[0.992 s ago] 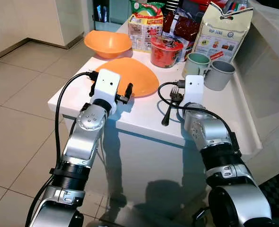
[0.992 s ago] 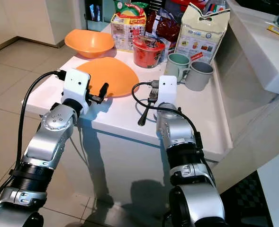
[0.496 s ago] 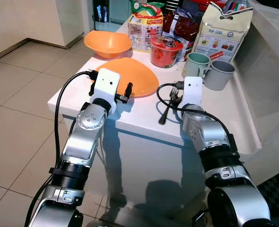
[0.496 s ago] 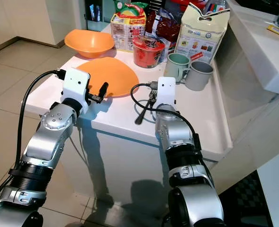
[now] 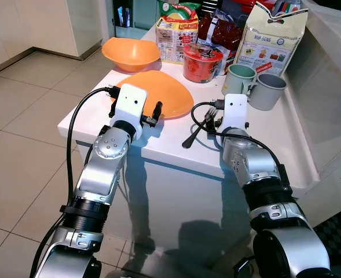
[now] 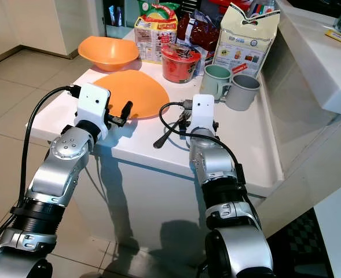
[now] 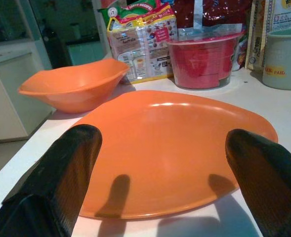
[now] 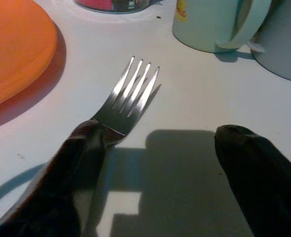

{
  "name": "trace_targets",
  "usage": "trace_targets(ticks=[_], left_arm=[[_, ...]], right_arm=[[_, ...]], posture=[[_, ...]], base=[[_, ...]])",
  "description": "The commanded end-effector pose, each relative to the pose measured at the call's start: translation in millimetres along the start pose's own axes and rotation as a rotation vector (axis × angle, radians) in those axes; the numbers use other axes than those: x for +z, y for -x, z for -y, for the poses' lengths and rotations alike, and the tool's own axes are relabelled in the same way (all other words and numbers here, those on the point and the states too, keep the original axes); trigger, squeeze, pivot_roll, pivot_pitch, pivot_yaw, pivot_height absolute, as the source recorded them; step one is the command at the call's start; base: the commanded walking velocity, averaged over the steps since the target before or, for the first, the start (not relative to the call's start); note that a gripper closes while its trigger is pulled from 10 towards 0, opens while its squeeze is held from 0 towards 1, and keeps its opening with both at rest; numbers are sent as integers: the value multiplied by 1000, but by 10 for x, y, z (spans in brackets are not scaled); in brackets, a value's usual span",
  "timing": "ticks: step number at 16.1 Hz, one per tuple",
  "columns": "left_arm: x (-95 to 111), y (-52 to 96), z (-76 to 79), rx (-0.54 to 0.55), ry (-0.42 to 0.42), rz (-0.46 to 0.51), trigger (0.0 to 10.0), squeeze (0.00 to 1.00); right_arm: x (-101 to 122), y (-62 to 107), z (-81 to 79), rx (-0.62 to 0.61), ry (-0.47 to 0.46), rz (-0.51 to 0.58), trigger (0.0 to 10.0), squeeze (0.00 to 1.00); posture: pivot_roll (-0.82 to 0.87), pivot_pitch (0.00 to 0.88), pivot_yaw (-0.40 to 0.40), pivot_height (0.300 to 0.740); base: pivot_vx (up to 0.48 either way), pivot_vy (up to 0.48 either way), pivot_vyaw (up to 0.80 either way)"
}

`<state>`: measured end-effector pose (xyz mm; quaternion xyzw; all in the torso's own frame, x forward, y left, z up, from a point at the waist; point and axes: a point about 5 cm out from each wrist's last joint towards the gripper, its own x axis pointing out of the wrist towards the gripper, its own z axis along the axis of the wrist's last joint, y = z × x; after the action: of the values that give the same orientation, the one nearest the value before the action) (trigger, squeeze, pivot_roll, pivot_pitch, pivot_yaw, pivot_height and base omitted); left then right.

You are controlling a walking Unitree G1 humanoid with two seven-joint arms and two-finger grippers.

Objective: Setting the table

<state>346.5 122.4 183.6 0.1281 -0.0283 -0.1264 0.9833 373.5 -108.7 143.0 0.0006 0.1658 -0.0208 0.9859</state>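
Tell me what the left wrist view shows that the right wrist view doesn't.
The left wrist view alone has the orange bowl, the noodle multipack behind it, and the left gripper with its open fingers framing the near edge of the orange plate. The right wrist view alone has the whole head of the fork lying on the white table, one finger of the open right gripper over its neck, plus the grey mug. Both share the plate, the red tub, the green mug and the fork's tine tips.

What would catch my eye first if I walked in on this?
Probably the big orange plate near the white table's front edge, framed by the left gripper's open fingers. Beside it the right gripper hovers open over a silver fork. Behind stand two mugs.
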Motion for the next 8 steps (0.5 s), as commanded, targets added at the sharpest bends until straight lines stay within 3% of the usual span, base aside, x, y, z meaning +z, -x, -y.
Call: trace_targets(ticks=[1,8], left_arm=[[84,-12,25,-13,-11,24,10000,0],[88,-15,27,-10,-8,24,10000,0]], right_arm=[[-133,-13,26,-18,14,-71,10000,0],[-238,-51,61,-36,61,-94,10000,0]], posture=[[195,0,-77,740],[195,0,-81,740]], base=[[0,0,0],[0,0,0]])
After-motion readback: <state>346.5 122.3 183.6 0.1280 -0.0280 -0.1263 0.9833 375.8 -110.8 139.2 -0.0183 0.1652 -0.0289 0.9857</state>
